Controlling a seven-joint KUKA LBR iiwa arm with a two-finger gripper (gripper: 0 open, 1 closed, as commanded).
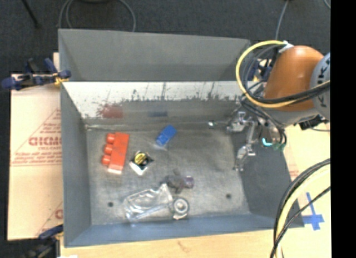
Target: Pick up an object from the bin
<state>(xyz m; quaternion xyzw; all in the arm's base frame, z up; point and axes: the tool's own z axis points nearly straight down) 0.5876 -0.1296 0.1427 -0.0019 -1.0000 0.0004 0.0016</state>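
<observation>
Presently the jaws hang by the bin [156, 56] wall, well right of the blue block [166, 136]; spread or pressed together, I cannot tell. Left of that block lies an orange brick [115, 152], below it a purple-grey piece [181, 182].

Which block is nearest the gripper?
The small blue block, mid-bin near the back wall; the larger orange block lies farther left from the gripper.

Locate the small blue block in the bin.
In the camera view, the blue block lies left of centre near the bin's back wall, just right of the orange brick.
</observation>
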